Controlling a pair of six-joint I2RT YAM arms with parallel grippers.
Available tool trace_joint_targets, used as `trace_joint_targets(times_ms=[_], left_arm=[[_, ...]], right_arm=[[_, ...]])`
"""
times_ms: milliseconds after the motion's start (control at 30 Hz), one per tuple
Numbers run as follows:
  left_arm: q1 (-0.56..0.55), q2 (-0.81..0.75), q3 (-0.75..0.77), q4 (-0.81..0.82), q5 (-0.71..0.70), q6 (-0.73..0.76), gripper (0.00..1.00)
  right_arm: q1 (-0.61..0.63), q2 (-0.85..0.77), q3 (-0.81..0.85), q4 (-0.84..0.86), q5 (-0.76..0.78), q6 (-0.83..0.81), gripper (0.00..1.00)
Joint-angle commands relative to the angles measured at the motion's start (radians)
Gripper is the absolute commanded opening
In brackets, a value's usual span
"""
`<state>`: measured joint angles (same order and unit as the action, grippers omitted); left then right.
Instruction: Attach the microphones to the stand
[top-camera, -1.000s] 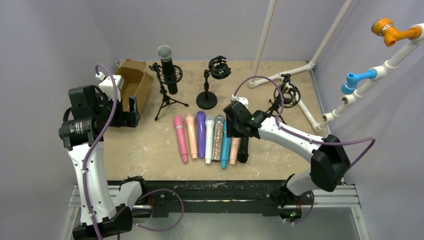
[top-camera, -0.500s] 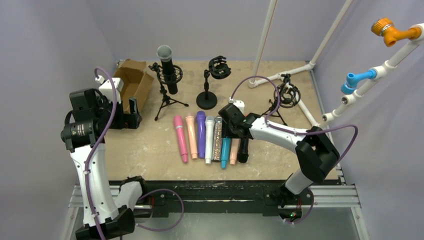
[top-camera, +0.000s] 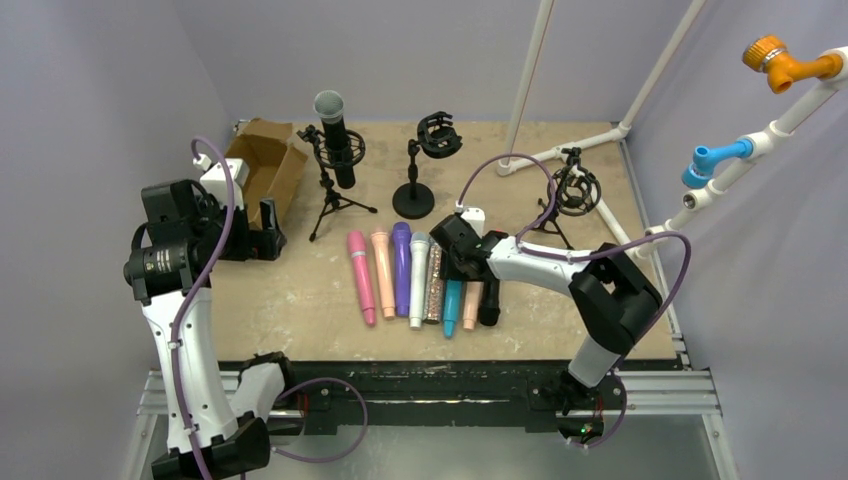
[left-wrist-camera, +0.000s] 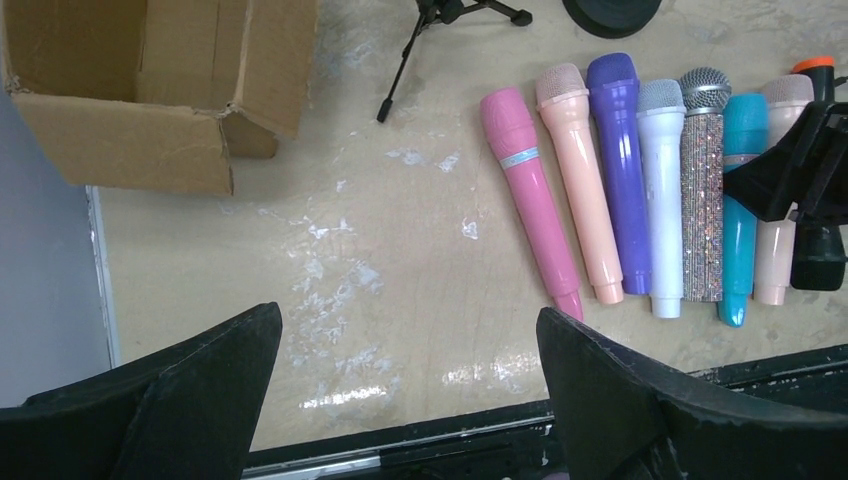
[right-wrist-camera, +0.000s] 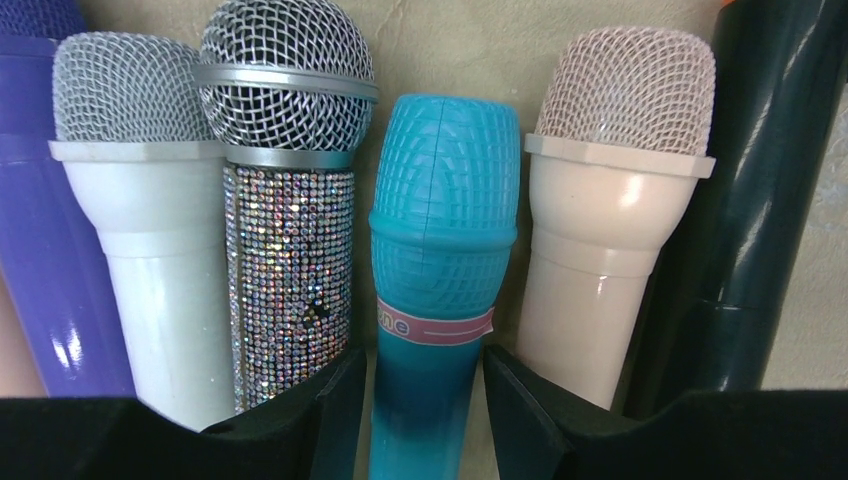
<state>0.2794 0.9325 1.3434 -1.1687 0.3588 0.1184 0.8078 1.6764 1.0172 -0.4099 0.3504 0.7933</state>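
The right gripper (right-wrist-camera: 425, 375) hides the upper end of the bright teal plastic microphone (right-wrist-camera: 440, 250), which lies flat on the scuffed tan table (left-wrist-camera: 400, 250) inside pale purple walls (top-camera: 400, 50). Its half-open jaws sit one each side of the microphone's handle, and I cannot tell if they pinch it. The left gripper (left-wrist-camera: 410, 330), well to the left of that microphone, gapes wide and holds nothing.

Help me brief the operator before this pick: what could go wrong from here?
1. The right end effector straddles the teal microphone, which lies packed between the glitter microphone and a peach microphone. Closing could pinch or nudge a neighbour.
2. Lifting it might roll the others out of their row.
3. The jaws stand at the glossy handle near the head, so the microphone might slip or tilt once raised.
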Motion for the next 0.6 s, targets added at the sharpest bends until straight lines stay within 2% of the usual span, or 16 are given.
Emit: trace_joint_targets(times_ms=[0,133,267,467,567], left_arm=[[0.006,-0.007,0.01,-0.009,0.08,0.023,1.0],[0.005,0.009,0.023,-0.021,0.128,0.02,1.0],[0.005,0.019,0.032,-0.032,0.153,0.026,1.0],[-0.009,0.031,0.031,-0.068,0.212,0.052,1.0],[-0.046,0.035,0.066,-0.106,0.232,0.062,1.0]], right_arm=[[0.017,0.009,-0.017,0.01,0.04,0.044,0.5],[0.019,0.014,-0.026,0.015,0.051,0.06,0.5],[0.022,0.017,-0.024,0.016,0.059,0.071,0.45],[0.025,-0.087,0.03,-0.037,0.091,0.072,0.23],[0.03,-0.195,0.066,-0.077,0.126,0.084,0.16]])
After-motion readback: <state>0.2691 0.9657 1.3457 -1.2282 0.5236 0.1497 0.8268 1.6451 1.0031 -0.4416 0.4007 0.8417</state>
